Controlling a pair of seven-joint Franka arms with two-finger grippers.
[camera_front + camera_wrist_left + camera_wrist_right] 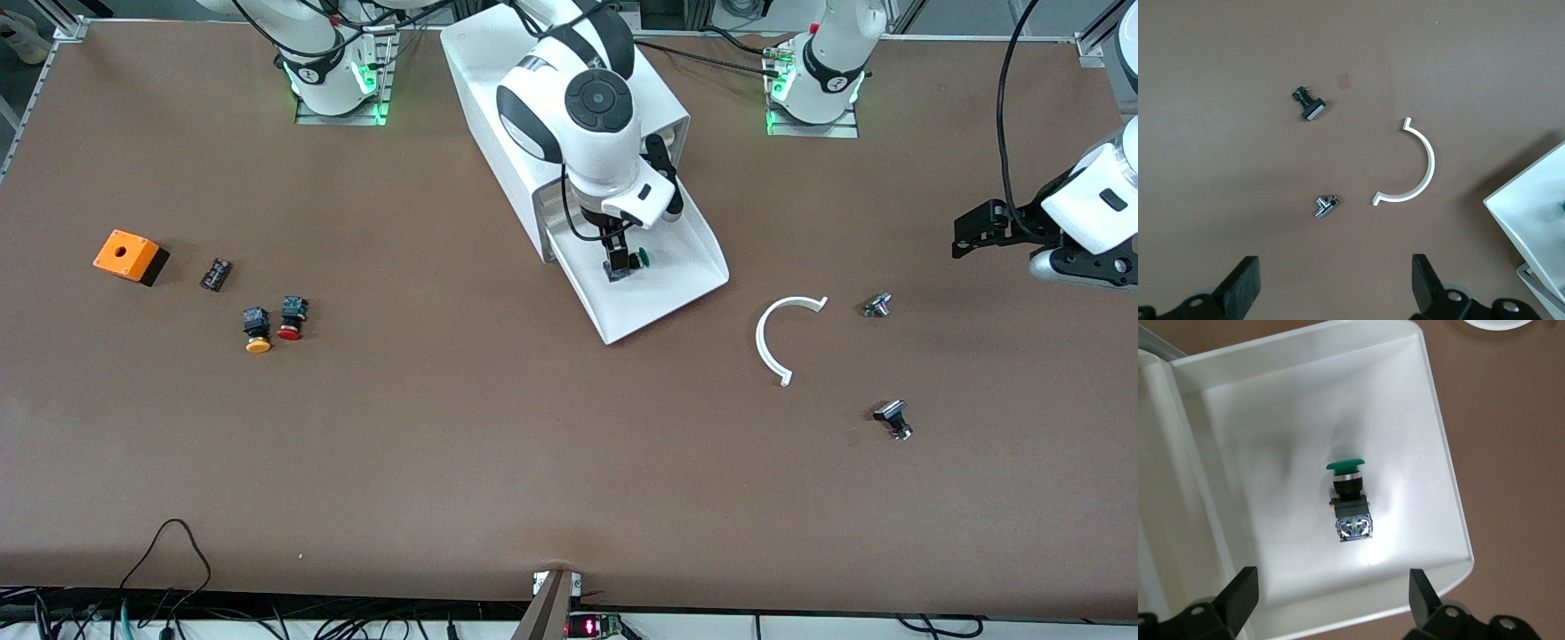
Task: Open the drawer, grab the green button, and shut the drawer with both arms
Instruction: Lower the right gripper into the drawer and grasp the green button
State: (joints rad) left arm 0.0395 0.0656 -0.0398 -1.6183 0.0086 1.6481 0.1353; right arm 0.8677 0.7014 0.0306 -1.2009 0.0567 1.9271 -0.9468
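The drawer (689, 283) stands pulled out of the white cabinet (484, 89) as a shallow white tray (1271, 440). The button (1350, 501), with a green cap and a black body, lies on its side in the drawer (625, 264). My right gripper (1333, 590) hangs open just above it (618, 247), and nothing is between its fingers. My left gripper (1335, 273) is open and empty. It hovers over bare table at the left arm's end (973, 229). A corner of the drawer (1531, 213) shows in the left wrist view.
A white curved strip (775, 338) and two small metal parts (877, 305) (893, 418) lie between the drawer and the left arm's end. Toward the right arm's end lie an orange box (129, 256), a small black part (215, 274), and yellow-capped (257, 329) and red-capped (292, 318) buttons.
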